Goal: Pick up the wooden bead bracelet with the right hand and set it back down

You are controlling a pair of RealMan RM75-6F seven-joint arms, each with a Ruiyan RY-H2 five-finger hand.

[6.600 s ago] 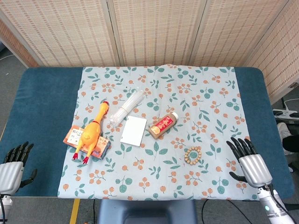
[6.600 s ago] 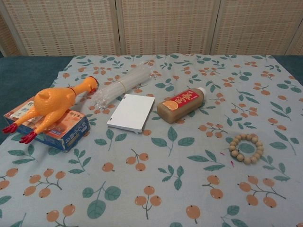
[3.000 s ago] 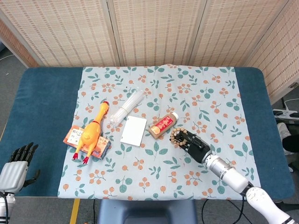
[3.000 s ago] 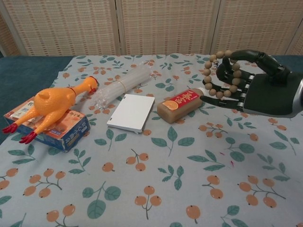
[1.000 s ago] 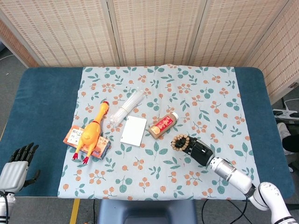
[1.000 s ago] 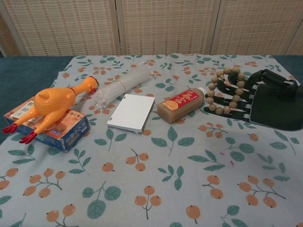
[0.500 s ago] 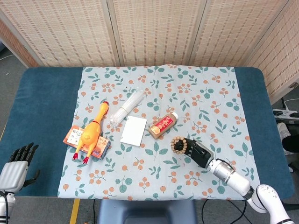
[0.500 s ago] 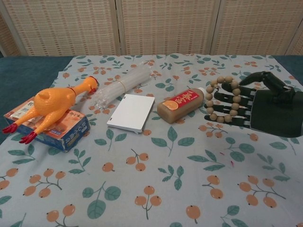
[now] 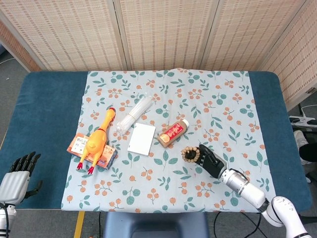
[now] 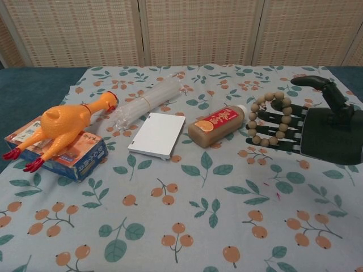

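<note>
A long table [image 9: 44,114] with a dark blue top fills the space in front of the woven screens, and a pale cloth [image 9: 223,104] printed with leaves and orange berries covers its middle.

On the cloth's left side a flat printed box [image 10: 85,156] lies with a yellow rubber chicken [image 10: 59,124] stretched across it, red feet hanging over the near end. Just beside the chicken's head is a clear bundle of plastic straws [image 10: 144,102], lying at a slant. Near its lower end sits a white card [image 10: 157,135], flat on the cloth. To the right of the card a small brown bottle [image 10: 218,126] with a red label lies on its side, white cap pointing away.

The right hand [image 10: 317,130] reaches in just beside the bottle, its dark fingers [image 10: 278,127] curled inward, the thumb lifted up and apart from them. The bracelet [image 10: 271,119] of round wooden beads is looped around those fingers near their tips, hanging on them rather than being squeezed; from here it looks clear of the cloth, though I cannot be sure.

The left hand [image 9: 14,179] stays low at the table's near left corner, off the cloth, fingers loosely apart and holding nothing.
</note>
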